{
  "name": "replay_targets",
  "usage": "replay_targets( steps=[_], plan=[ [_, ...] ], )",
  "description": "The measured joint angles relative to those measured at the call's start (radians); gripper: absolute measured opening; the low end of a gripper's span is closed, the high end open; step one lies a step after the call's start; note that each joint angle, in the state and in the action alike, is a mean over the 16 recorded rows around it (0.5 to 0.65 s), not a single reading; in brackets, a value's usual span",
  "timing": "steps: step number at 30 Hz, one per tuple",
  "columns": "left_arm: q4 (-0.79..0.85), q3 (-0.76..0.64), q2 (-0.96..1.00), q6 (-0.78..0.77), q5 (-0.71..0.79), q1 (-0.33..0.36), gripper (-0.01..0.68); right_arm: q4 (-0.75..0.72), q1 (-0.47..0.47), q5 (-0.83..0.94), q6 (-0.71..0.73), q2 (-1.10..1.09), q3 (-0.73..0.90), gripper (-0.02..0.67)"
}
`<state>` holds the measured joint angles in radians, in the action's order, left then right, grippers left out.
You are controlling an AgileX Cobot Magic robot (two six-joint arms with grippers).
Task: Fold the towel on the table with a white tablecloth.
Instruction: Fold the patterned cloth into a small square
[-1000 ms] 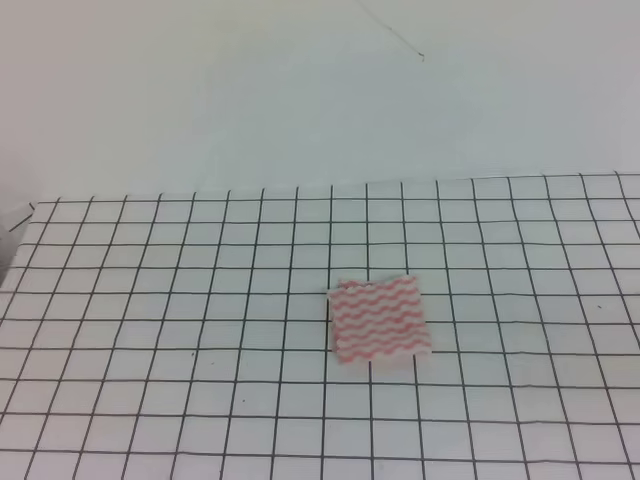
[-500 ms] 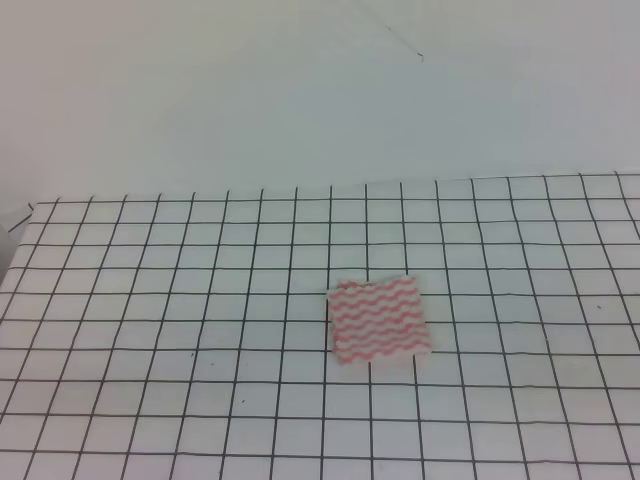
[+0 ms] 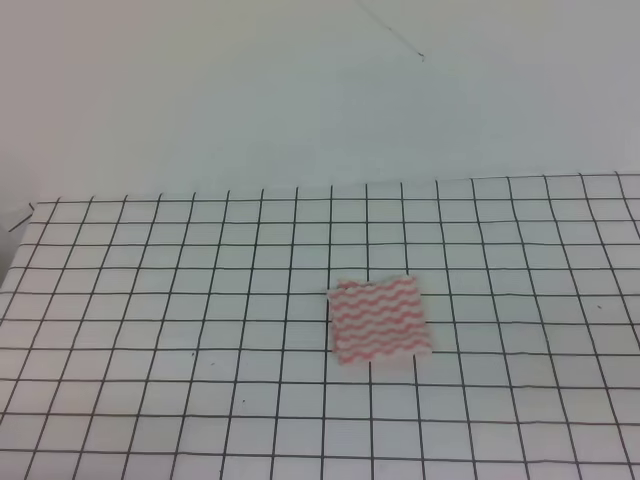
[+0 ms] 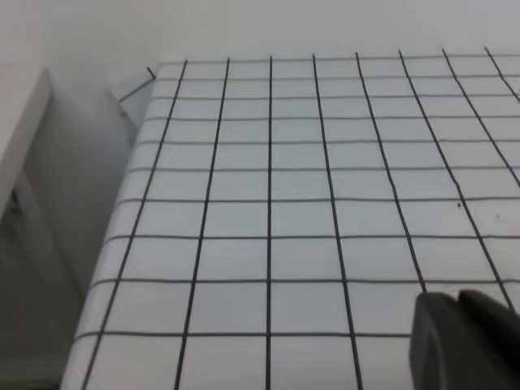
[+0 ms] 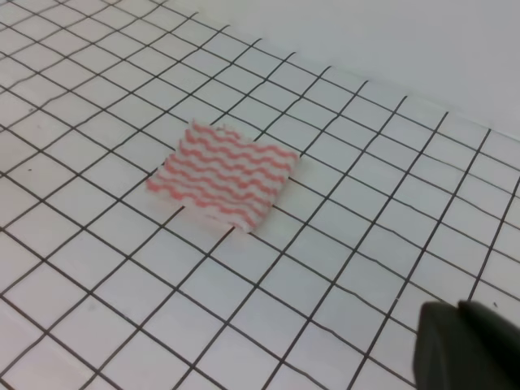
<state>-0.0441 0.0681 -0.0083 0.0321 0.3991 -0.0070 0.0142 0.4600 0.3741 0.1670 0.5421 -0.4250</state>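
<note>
Nothing on the table has shifted since the earlier frames: the towel (image 3: 379,319) lies in the same spot

One table (image 3: 150,330) fills the lower part of that view, covered in white cloth with a grid of thin black lines. Behind it rises a plain pale wall (image 3: 300,100) with a thin dark line near the top. In the left wrist view the cloth drops over the table's left edge, and a pale vertical panel (image 4: 20,130) stands beside it

One towel is in sight, pink-red and white in wavy stripes, lying flat as a small, nearly square patch a little right of the table's middle and covering a few grid squares. It rests on the cloth, touching nothing else. The right wrist view shows it well ahead of the right gripper (image 5: 467,345), with its edges slightly uneven

Two grippers show, each only as a dark blurred tip at the lower right corner of its wrist view; the left gripper (image 4: 463,337) hangs over bare grid. Whether either pair of jaws is apart or together I cannot tell. Neither touches the towel
</note>
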Motion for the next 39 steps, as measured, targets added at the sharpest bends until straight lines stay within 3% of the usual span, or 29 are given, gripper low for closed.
replay_targets(
  steps=[20,30,39],
  plan=[
    [-0.020,-0.070,-0.009,0.000,-0.091,0.000,-0.001,0.007,-0.032,0.036,-0.001,-0.044,0.000,0.000],
    [-0.023,-0.070,-0.009,0.000,-0.091,0.000,-0.001,0.008,-0.250,0.059,0.005,-0.287,0.025,-0.001],
    [-0.023,-0.070,-0.009,0.002,-0.090,0.000,-0.001,0.013,-0.450,0.059,0.001,-0.502,0.188,-0.001]
  ],
)
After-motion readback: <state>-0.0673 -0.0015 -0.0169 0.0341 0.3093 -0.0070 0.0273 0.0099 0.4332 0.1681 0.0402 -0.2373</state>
